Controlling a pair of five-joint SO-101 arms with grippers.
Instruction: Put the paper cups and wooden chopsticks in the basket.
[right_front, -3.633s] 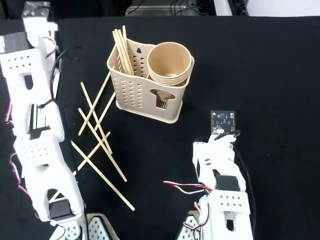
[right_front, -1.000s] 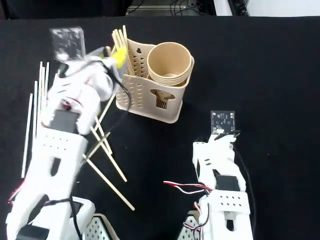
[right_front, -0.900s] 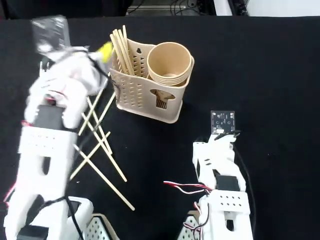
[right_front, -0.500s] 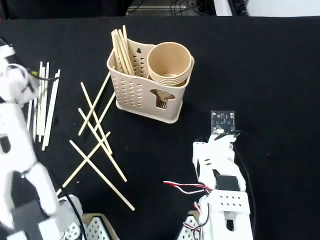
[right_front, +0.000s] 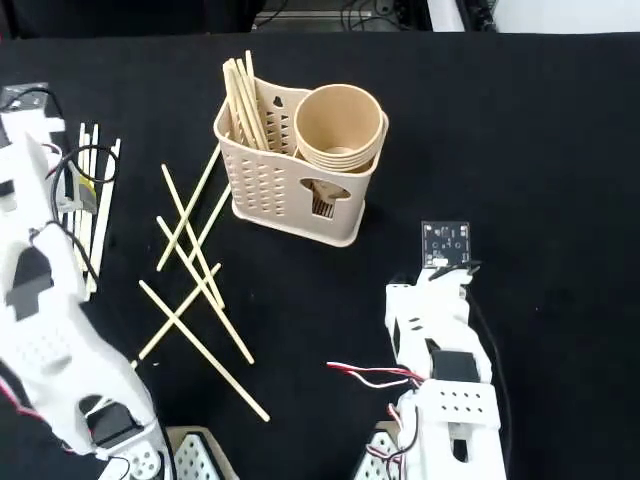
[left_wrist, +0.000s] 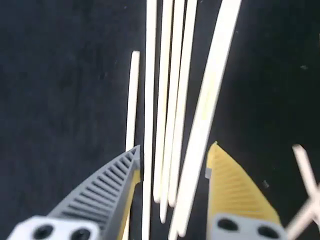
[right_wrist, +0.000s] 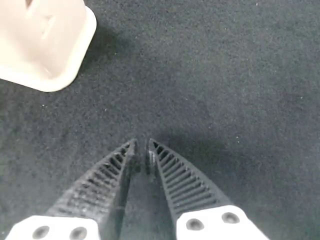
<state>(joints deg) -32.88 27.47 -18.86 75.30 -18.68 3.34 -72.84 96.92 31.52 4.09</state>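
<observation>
A beige slotted basket (right_front: 290, 180) stands at the table's back middle. Stacked paper cups (right_front: 340, 125) sit in its right part, and several wooden chopsticks (right_front: 243, 98) lean in its left part. More chopsticks (right_front: 195, 265) lie crossed on the black cloth left of the basket. A bundle of chopsticks (right_front: 95, 190) lies at the far left. My left gripper (left_wrist: 174, 148) hangs open over that bundle (left_wrist: 172, 100), one finger on each side. My right gripper (right_wrist: 142, 150) is shut and holds nothing, low over the cloth in front of the basket's corner (right_wrist: 45, 45).
The right arm (right_front: 435, 340) rests at the front right. The left arm (right_front: 45, 300) runs along the left edge. Black cloth (right_front: 520, 150) covers the table.
The left arm swung away from the basket to the far left and now hangs over the chopstick bundle. The right arm stayed still.
</observation>
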